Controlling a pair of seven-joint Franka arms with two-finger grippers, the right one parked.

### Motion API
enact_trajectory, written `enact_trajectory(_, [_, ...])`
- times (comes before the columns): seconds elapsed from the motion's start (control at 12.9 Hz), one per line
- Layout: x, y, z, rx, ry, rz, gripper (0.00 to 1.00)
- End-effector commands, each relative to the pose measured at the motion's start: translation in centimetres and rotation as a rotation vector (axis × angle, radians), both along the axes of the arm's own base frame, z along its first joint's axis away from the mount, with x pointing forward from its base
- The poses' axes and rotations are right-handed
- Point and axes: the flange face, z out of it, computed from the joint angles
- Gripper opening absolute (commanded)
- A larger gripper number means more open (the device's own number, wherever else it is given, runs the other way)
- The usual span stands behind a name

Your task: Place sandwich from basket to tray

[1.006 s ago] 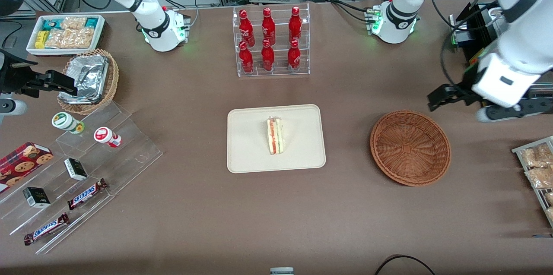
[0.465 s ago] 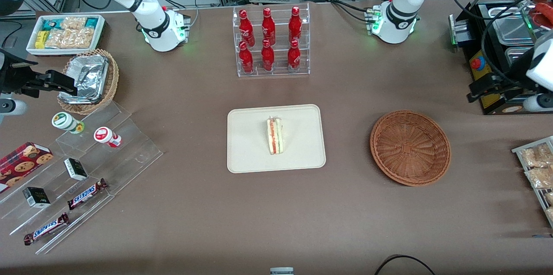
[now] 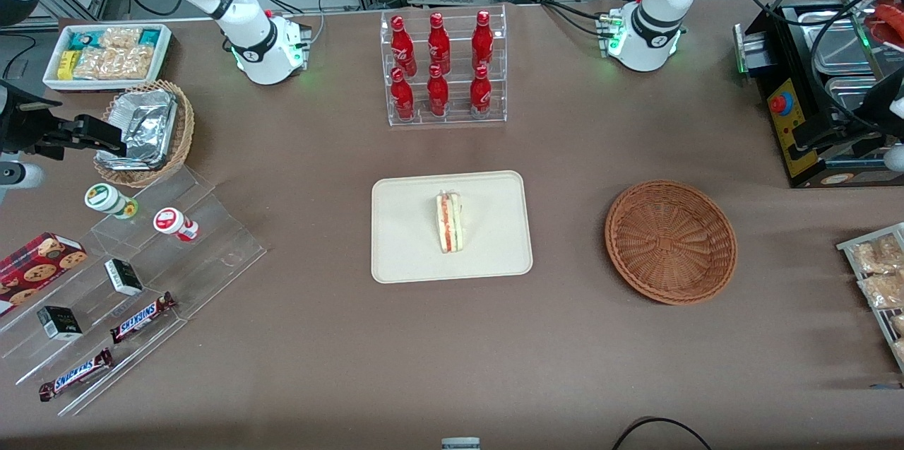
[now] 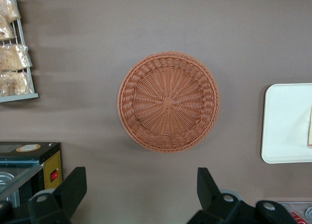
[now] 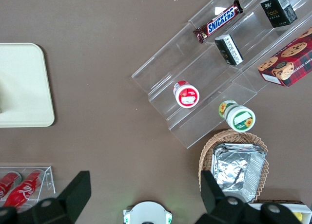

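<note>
The sandwich, a pale wedge with red and green layers, lies on the cream tray at mid-table. A sliver of the sandwich shows on the tray in the left wrist view. The reddish-brown woven basket stands beside the tray, toward the working arm's end, with nothing in it. The left arm's gripper hangs open and holding nothing at the working arm's end of the table, by the black equipment box. Its fingers are spread wide, well off the basket.
A clear rack of red bottles stands farther from the camera than the tray. A black box with a red button and a wire rack of snack packets flank the basket. Acrylic steps with snacks lie toward the parked arm's end.
The left arm has moved a little way toward the working arm's end of the table, its gripper staying open. The sandwich, the tray and the basket have not moved.
</note>
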Motion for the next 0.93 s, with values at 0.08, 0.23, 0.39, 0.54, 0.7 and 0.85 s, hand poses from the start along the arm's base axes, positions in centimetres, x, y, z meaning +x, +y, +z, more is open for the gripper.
enact_trajectory(0.08, [1.4,-1.4,1.4,-0.020,-0.037,-0.021,0.99])
enact_trajectory(0.23, [1.4,-3.3,1.7,-0.008,-0.044,-0.059,1.00])
enact_trajectory(0.39, [1.4,-2.8,1.6,0.007,-0.039,-0.058,1.00])
enact_trajectory(0.54, [1.0,-4.0,1.8,0.028,-0.036,-0.077,1.00])
enact_trajectory(0.7, [-0.3,-3.9,2.5,0.041,-0.027,-0.045,1.00])
enact_trajectory(0.85, [-2.2,-3.7,2.9,0.044,-0.031,-0.049,1.00])
